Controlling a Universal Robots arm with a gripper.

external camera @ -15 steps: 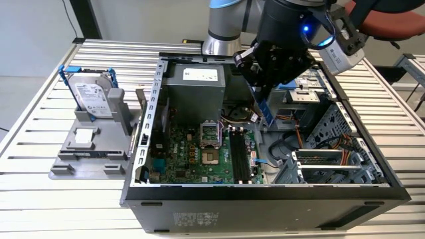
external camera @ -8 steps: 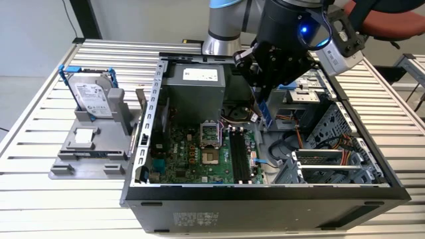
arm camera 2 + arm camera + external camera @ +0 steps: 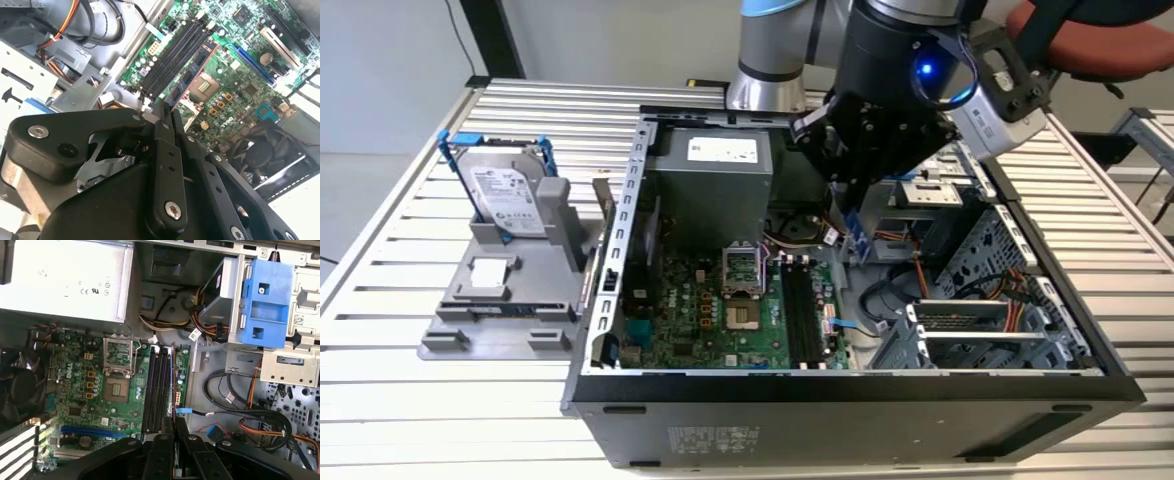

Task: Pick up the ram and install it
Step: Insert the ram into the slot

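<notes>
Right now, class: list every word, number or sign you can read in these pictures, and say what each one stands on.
Only "CE" and "DELL" can be quoted; the rest of the print is too small to read.
On the hard drive: white label, unreadable.
On the power supply: "CE" mark; white label, unreadable.
On the computer case: outer sticker, unreadable.
On the motherboard: white lettering, "DELL".
On the ram, held in the gripper: bluish label, unreadable.

In the case (image 3: 854, 410), pincer (image 3: 167, 112) with ram (image 3: 194, 70) over memory slots (image 3: 157, 390)
</notes>
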